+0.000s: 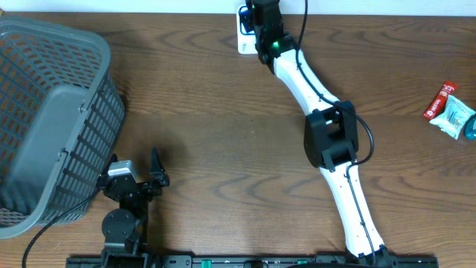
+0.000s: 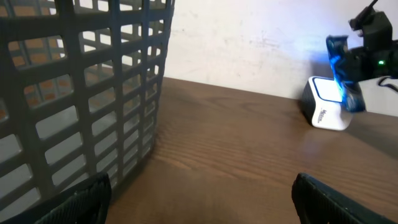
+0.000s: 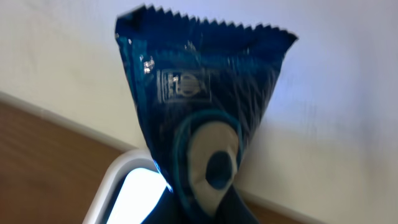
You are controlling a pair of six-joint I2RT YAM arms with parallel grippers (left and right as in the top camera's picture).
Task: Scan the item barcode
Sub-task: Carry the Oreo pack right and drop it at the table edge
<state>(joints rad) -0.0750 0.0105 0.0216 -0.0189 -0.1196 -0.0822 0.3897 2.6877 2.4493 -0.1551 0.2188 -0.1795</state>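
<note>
Blue packet [image 3: 205, 112] is offered up to the scanner [image 2: 323, 106] at the far edge.
Nearest, the left gripper [image 1: 140, 173] is parked empty, jaws wide apart, beside the basket [image 1: 89, 134] and out of the way. Farther off, the packet is pinched at its lower end by the right gripper [image 1: 259, 26] and held upright just above the white scanner, presumably so the print can be read.
</note>
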